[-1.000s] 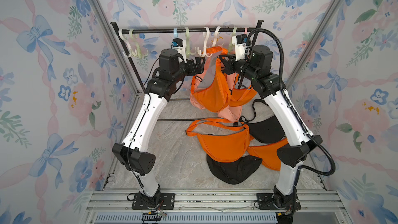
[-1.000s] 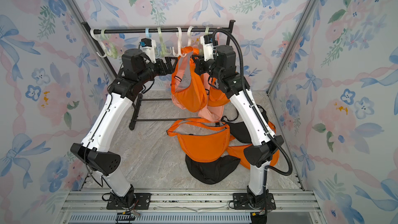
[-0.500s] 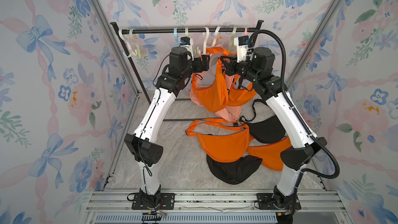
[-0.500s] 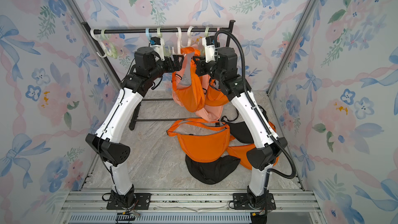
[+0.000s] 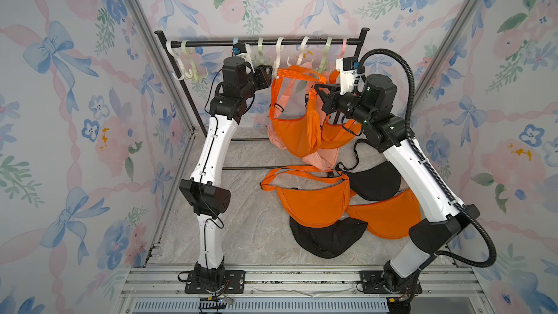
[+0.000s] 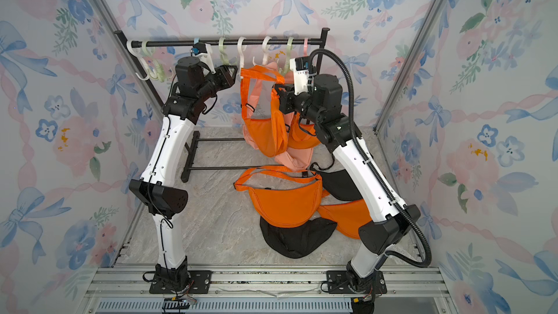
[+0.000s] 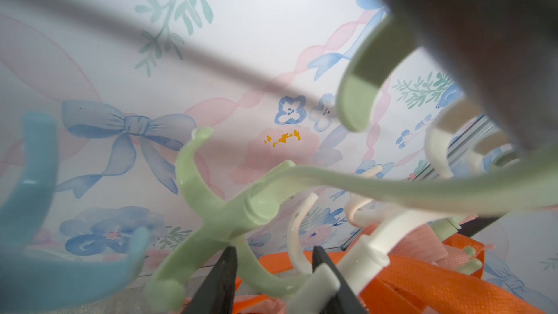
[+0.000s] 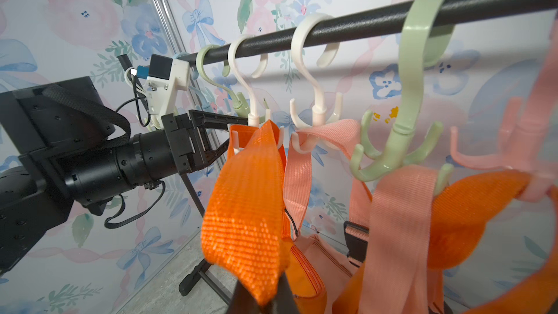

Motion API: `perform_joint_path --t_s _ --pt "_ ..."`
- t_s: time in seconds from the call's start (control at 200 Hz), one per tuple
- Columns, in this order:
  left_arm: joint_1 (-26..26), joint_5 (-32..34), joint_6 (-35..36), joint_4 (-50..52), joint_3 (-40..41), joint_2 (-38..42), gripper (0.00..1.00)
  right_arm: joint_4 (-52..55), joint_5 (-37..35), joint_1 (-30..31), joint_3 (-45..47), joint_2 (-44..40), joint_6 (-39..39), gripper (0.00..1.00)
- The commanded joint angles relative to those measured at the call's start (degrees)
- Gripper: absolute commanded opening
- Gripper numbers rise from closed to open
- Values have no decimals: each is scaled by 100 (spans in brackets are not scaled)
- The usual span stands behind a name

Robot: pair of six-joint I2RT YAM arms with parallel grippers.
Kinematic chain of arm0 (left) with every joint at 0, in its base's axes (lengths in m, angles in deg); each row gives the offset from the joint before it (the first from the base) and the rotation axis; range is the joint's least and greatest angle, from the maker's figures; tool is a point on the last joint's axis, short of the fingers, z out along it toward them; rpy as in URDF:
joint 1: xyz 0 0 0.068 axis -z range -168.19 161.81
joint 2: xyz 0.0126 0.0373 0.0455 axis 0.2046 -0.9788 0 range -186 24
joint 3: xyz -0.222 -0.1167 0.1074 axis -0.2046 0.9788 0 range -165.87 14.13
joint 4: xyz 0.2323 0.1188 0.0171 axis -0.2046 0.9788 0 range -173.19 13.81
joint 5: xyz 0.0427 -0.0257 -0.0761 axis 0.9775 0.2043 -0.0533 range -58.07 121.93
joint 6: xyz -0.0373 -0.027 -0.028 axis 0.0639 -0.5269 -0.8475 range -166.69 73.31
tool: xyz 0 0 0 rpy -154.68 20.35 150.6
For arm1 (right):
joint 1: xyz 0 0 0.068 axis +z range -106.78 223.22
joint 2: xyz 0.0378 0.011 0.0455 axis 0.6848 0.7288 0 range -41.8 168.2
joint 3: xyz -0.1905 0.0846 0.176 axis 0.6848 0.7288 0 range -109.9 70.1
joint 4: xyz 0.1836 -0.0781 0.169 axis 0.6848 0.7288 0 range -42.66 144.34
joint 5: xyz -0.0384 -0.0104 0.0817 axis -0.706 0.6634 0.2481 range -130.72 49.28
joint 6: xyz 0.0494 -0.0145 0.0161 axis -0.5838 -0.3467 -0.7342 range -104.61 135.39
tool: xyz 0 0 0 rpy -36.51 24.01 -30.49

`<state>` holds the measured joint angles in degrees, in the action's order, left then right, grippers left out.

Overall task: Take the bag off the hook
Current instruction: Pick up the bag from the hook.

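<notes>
An orange bag (image 5: 299, 134) (image 6: 265, 137) hangs by its strap (image 8: 244, 206) from a white hook (image 5: 278, 55) (image 8: 253, 110) on the black rail (image 5: 265, 42) (image 8: 362, 22). My left gripper (image 5: 269, 73) (image 6: 234, 70) (image 7: 272, 250) (image 8: 237, 132) reaches in from the left. Its jaws are drawn in round the lower, pronged end of that white hook. A green hook's prong (image 7: 256, 273) also crosses between them in the left wrist view. My right gripper (image 5: 317, 89) (image 6: 277, 89) (image 8: 262, 297) is shut on the orange strap, below and right of the hook.
Peach (image 5: 320, 155) and orange (image 5: 338, 137) bags hang from hooks further right. Orange (image 5: 314, 203) and black (image 5: 326, 237) bags lie on the floor. Empty hooks (image 5: 187, 67) cluster at the rail's left end. The rack's base bars (image 5: 247, 168) cross the floor.
My left arm has moved back toward the rail to the white hook and its jaws have narrowed from wide open onto it. The right gripper has stayed shut on the strap.
</notes>
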<state>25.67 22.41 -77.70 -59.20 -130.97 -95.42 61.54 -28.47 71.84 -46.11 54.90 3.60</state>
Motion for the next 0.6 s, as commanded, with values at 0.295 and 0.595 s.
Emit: perform_joint_path --t_s 0.295,0.595 --pt "-254 -192 43 -59 559 710 35 -740 126 475 -1708 1219 -353 0" --pt "-254 -314 282 -62 1270 1195 33 -954 -881 554 -5240 3651 -834 0"
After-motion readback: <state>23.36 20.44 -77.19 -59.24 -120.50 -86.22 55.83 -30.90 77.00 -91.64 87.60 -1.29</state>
